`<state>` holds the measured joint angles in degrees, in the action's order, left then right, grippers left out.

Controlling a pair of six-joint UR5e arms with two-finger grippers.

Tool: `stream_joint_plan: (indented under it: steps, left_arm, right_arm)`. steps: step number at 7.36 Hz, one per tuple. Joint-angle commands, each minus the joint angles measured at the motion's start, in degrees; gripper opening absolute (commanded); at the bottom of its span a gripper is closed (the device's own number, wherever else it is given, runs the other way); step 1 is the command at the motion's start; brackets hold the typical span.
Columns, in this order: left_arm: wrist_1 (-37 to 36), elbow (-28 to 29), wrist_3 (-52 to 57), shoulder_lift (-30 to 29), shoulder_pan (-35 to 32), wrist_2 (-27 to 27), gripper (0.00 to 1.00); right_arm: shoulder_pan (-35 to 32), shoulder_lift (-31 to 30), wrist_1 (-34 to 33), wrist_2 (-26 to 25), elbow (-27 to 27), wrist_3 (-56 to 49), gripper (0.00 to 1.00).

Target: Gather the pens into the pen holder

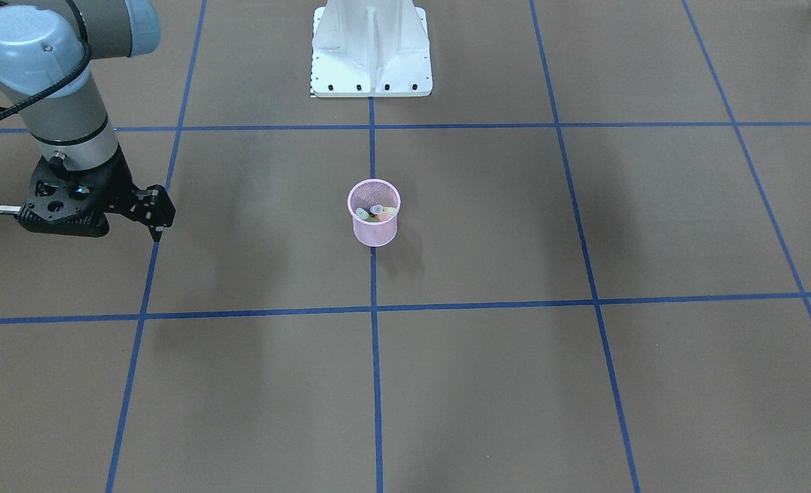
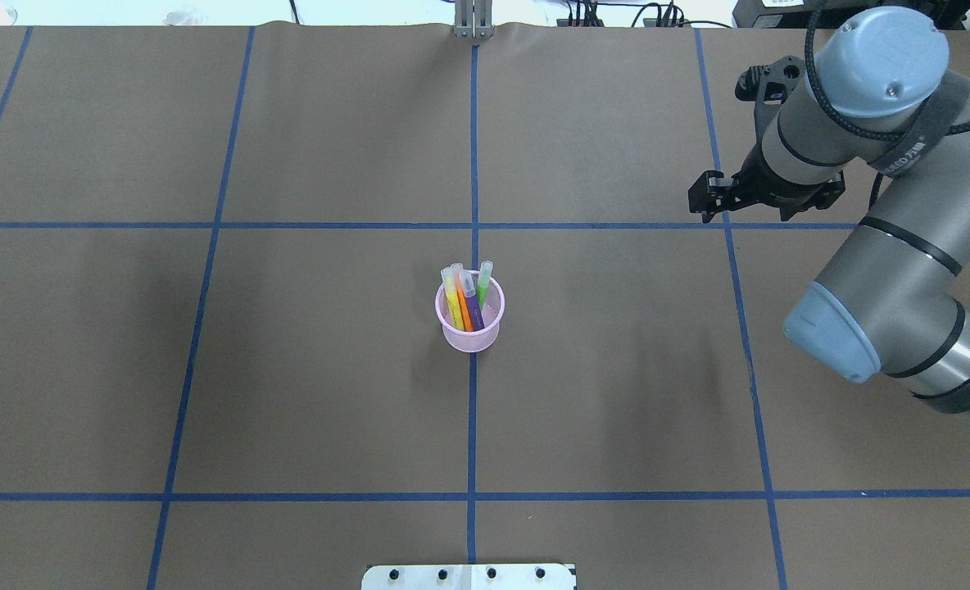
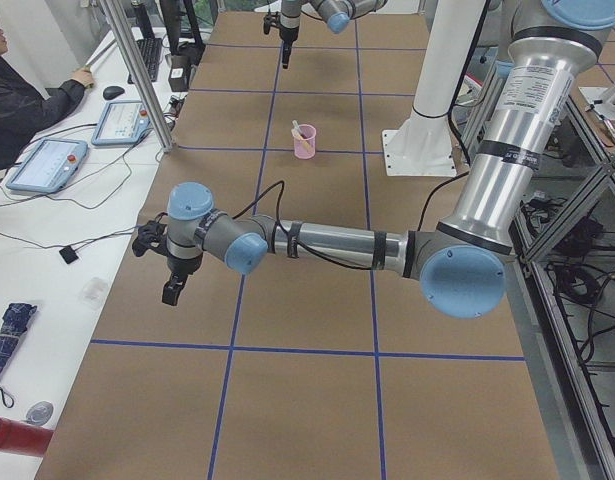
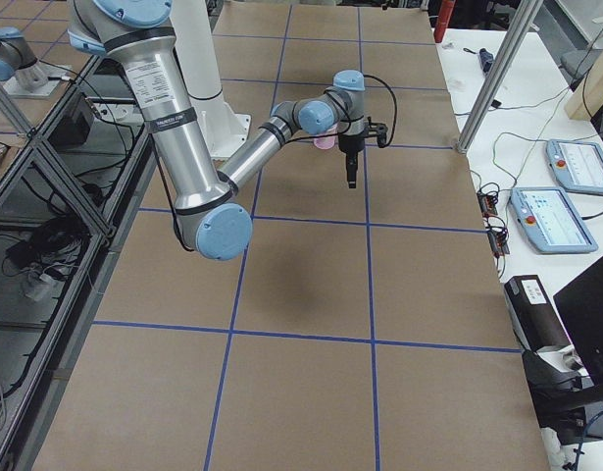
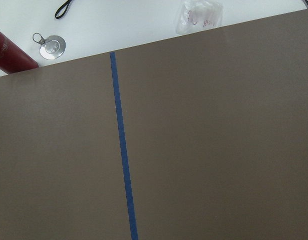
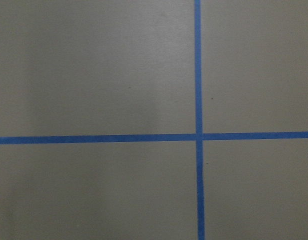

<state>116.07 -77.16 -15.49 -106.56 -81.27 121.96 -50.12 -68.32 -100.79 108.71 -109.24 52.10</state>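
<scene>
Right fingers (image 1: 157, 229) — far from pen holder (image 1: 374, 231).

counter (image 2: 288, 369) brown, blue tape grid (image 2: 474, 164) | white pedestal (image 1: 371, 48) on it | alongside: grey pendant (image 3: 47, 165), umbrella (image 3: 9, 340), red bottle (image 3: 12, 437), seated person (image 3: 17, 110)

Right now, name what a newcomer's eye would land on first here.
A pink pen holder stands alone mid-table on a blue tape line, with bright pens sticking up out of it. The right arm's pincer hangs empty off to one side, well clear of it.
</scene>
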Motion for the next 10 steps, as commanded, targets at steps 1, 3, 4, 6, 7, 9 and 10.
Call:
stream_joint_plan:
  steps: [1, 3, 4, 6, 7, 9, 10]
  left_arm:
    - [-0.2, 0.1, 0.2, 2.1, 0.0, -3.0, 1.0]
    - [-1.4, -0.4, 10.3, 5.4, -0.5, 2.1, 1.0]
    - [-4.0, -1.5, 11.1, 5.7, -1.3, 5.3, 1.0]
    - [-16.2, -9.5, 11.4, 6.8, -2.3, 7.5, 1.0]
    - [-22.9, -13.2, 14.2, 6.8, -2.5, 7.4, 1.0]
    - [-28.3, -12.8, 21.8, 7.9, -4.4, 7.1, 1.0]
    - [-28.3, -12.5, 21.6, 9.5, -4.7, 7.1, 1.0]
  right_arm:
    - [-5.5, -3.9, 4.0, 2.4, 1.0, -7.7, 1.0]
    - [-16.4, -8.7, 4.0, 9.4, 4.2, -25.3, 1.0]
    - [-21.7, -11.1, 4.0, 13.4, 6.9, -27.7, 1.0]
    - [-31.6, -12.5, 4.1, 18.0, 14.5, -40.8, 1.0]
    - [-36.2, -12.5, 4.1, 19.9, 20.2, -50.5, 1.0]
    - [-41.4, -13.7, 4.1, 23.8, 25.4, -55.4, 1.0]
    - [-42.8, -15.3, 4.1, 24.0, 25.2, -57.3, 1.0]
